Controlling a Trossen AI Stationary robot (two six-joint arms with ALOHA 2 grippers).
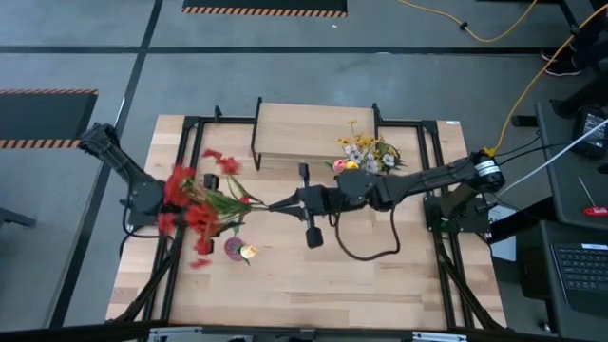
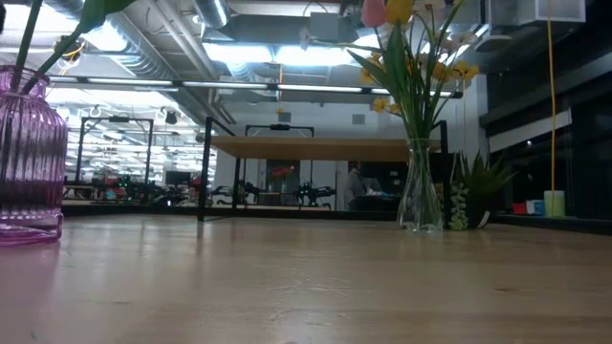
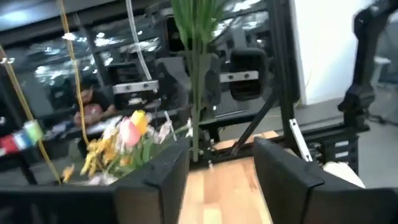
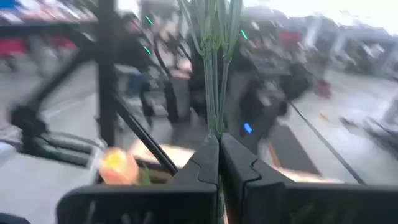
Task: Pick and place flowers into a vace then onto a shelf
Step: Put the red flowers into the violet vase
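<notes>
A bunch of flowers with red blossoms and green stalks hangs over the table's left half, with my right gripper shut on the stalks. My left gripper stands open at the blossom end; the stalks show beyond its fingers, untouched. A pink vase stands on the table near the bunch, seen at the left of the low view, with a green stem in it. The shelf stands at the table's far side. My right gripper pinches the bundle of green stalks near its lower end between its two fingers. The fingers come level from the table's right, and the stalks run on past the fingertips in about the same line. The bunch is lifted clear of the table, blossoms toward the left arm.
A clear glass vase with yellow, pink and white flowers stands on the table at the shelf's right end. A yellow tulip head shows by the pink vase. Black frame rails run along the table's left and right sides.
</notes>
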